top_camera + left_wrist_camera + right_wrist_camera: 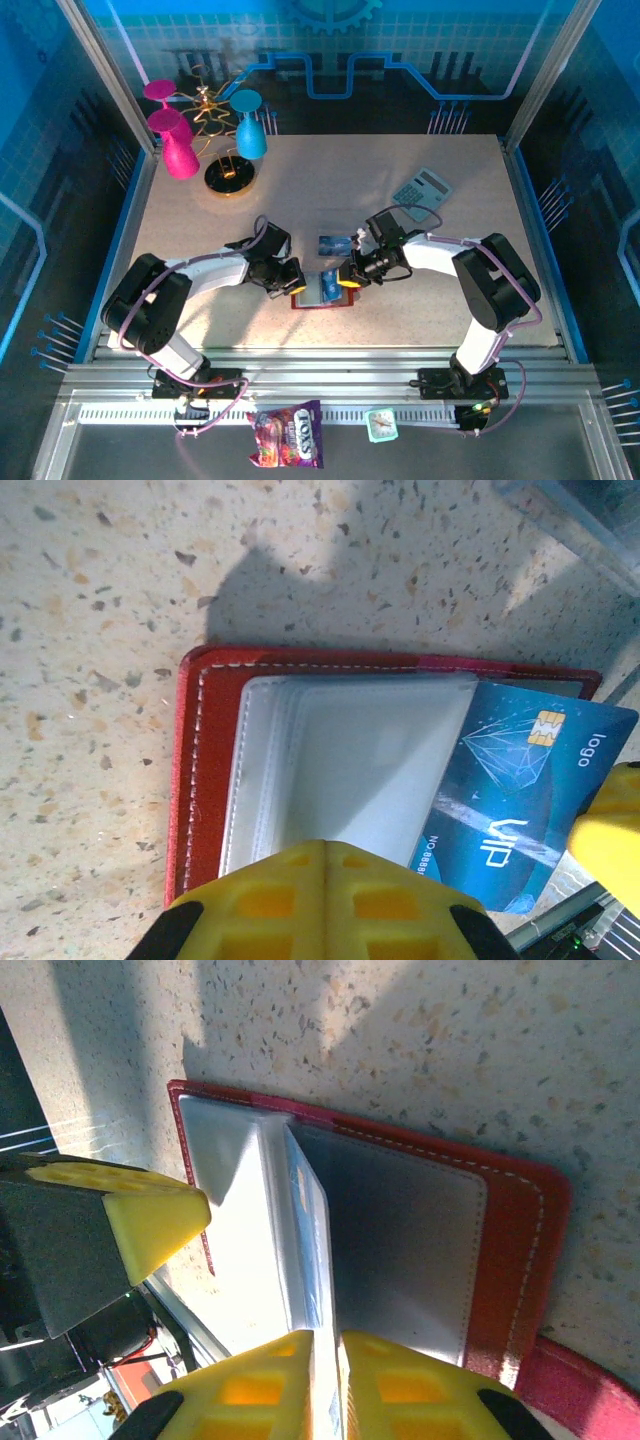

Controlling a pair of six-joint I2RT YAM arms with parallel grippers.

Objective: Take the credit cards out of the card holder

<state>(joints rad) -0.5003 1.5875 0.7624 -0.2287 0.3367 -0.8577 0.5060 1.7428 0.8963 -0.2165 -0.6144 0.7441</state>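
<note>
The red card holder [305,300] lies open near the table's front edge, grey pockets up [205,760] [510,1240]. A blue credit card [530,780] sticks out of its pocket toward the right. My right gripper [350,275] [325,1335] is slightly open around this card's edge [305,1210], with the card seen edge-on between the fingers. My left gripper [293,280] [325,845] is shut, its tips resting on the grey pocket at the holder's left half. A second blue card [335,243] lies flat on the table just behind the holder.
A grey calculator [422,190] lies at the back right. Pink glasses [180,150], a teal glass [250,130] and a gold stand [230,175] are at the back left. A candy bag [288,435] sits below the front rail.
</note>
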